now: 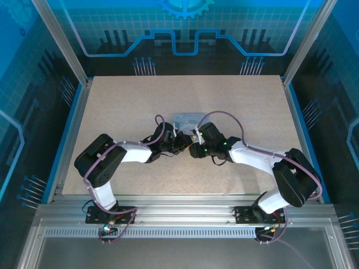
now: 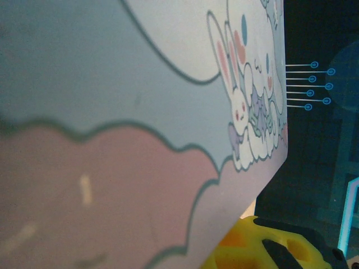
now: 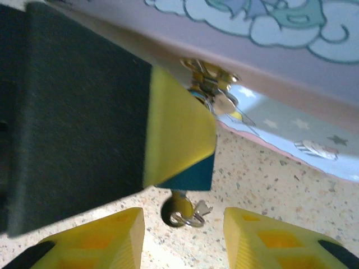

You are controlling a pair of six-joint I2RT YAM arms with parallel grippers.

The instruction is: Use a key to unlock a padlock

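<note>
Beige speckled tabletop sits within blue-panelled enclosure.

Speckled beige table inside blue circuit-patterned walls

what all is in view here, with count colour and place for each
box: one, pastel cartoon print, mid-table
latch: one, gold, box's edge
padlock: one, blue, by the latch
key: one, dark head, silver ring, at the padlock's end
table: one, speckled beige
panels: several, blue, around the table
left gripper: one, yellow and black, shut, against the padlock
right gripper: one, yellow, open, fingers either side of the key
</note>
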